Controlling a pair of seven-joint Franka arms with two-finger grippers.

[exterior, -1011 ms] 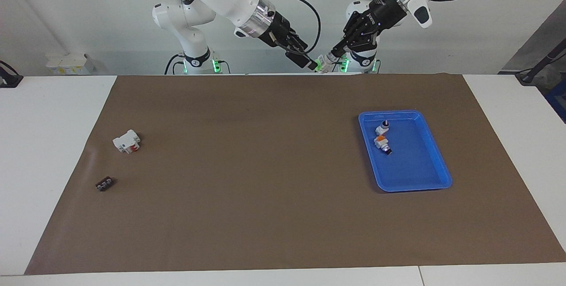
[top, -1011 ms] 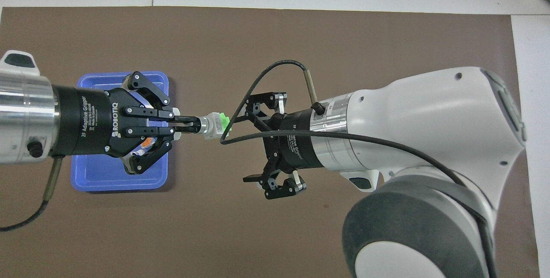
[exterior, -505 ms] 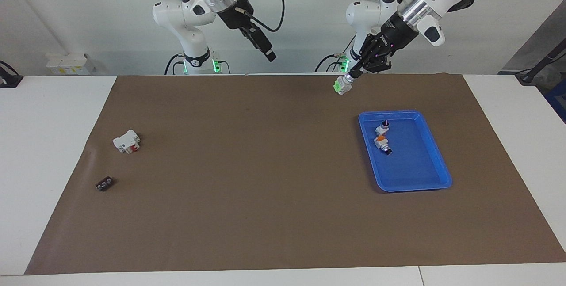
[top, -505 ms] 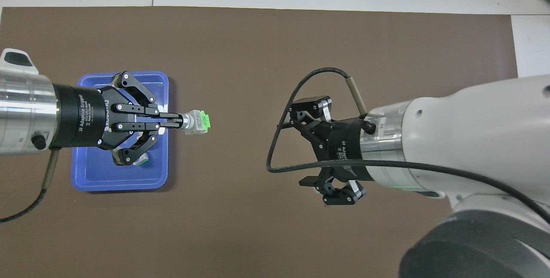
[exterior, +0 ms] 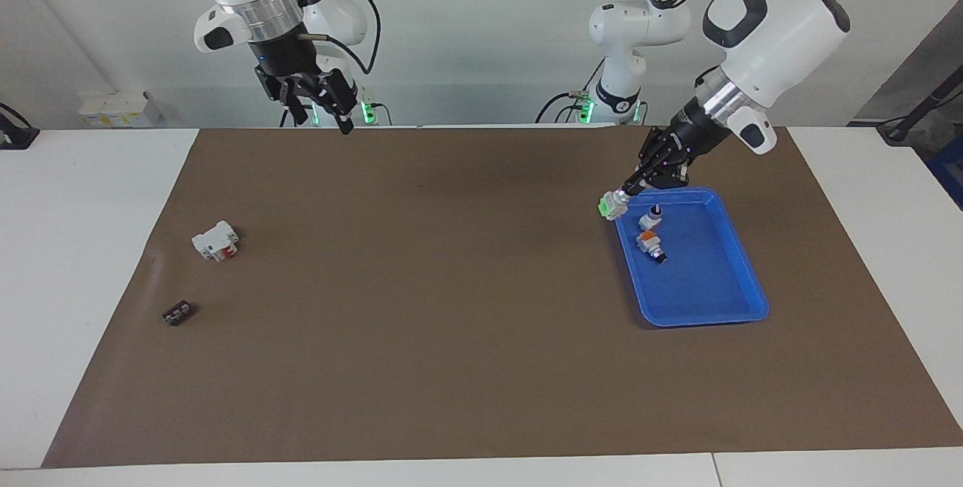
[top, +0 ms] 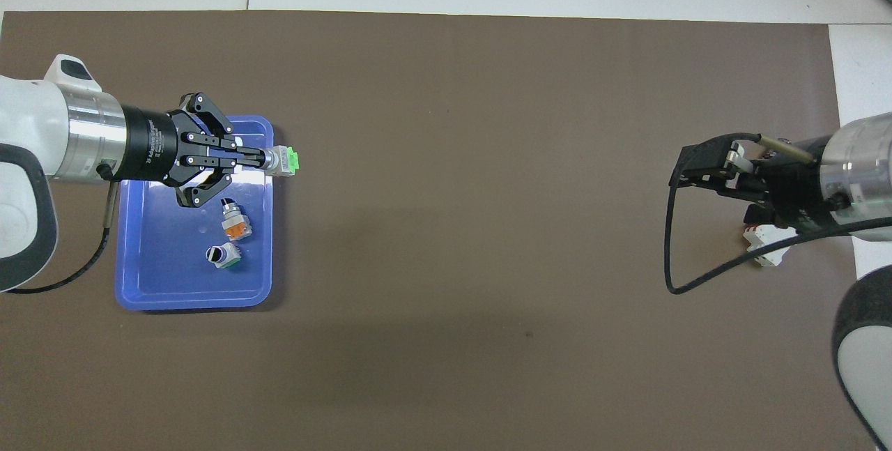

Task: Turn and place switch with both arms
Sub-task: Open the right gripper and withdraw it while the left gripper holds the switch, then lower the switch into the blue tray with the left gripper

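- Left gripper [exterior: 624, 193]: clamped on the stem of the switch [exterior: 609, 205], fingertips meeting on it; held in the air over the tray's edge.
- Switch: long axis in line with the gripper's fingers, green block leading, pointing to about 8 o'clock in the facing view.
- Blue tray [exterior: 722, 299]: its open floor lies toward 4 o'clock of the switch; two other switches already rest inside.
- Right gripper [exterior: 316, 95]: jaws wide, empty, moving high over the right arm's end of the desk.
- Judgement: the left arm alone is placed to set the part down.
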